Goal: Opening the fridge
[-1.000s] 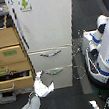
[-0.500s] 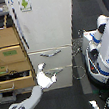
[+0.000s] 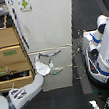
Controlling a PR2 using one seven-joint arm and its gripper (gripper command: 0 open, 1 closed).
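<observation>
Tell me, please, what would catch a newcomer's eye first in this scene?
The tall white fridge fills the centre, a green-marked sticker near its top. The gripper reaches up from the lower left to the drawer handle, beside a tan wooden cabinet.

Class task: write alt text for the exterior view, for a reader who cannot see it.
A white robot gripper reaches up to the upper drawer handle of a tall white fridge, whose big upper door is closed. A tan wooden drawer cabinet stands on the exterior view's left, and a white robot body on its right.
</observation>
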